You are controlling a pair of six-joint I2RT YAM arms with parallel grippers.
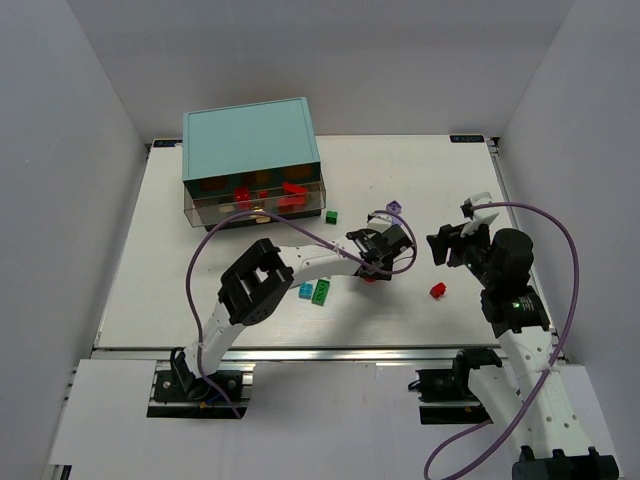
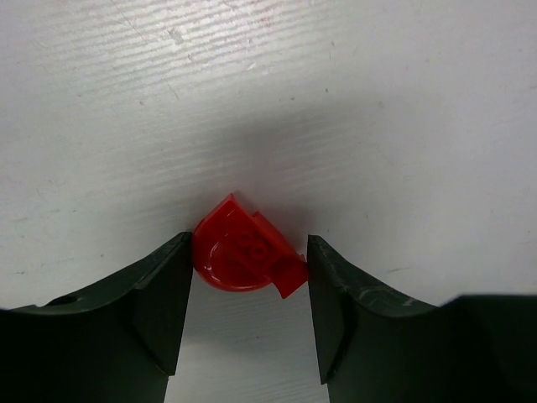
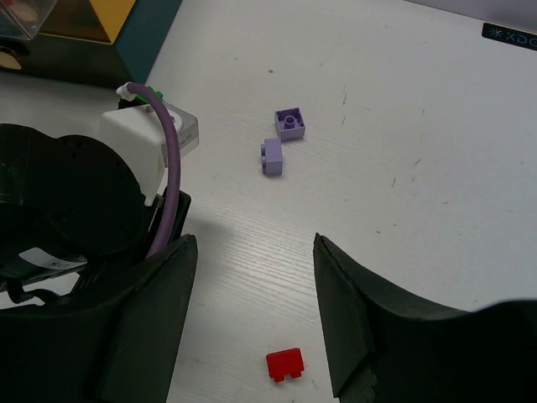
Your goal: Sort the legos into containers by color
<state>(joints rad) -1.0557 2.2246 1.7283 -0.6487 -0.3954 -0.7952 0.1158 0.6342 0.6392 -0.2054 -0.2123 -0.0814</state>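
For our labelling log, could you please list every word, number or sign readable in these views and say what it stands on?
"XDE": white letters on a black label on the table, cut off by the frame edge; reading unsure.
Black tag at the table's far edge in the top view: too small to read.
White sticker on the left arm: blurred.

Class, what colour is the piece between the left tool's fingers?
The piece is red; the left wrist view shows it best.
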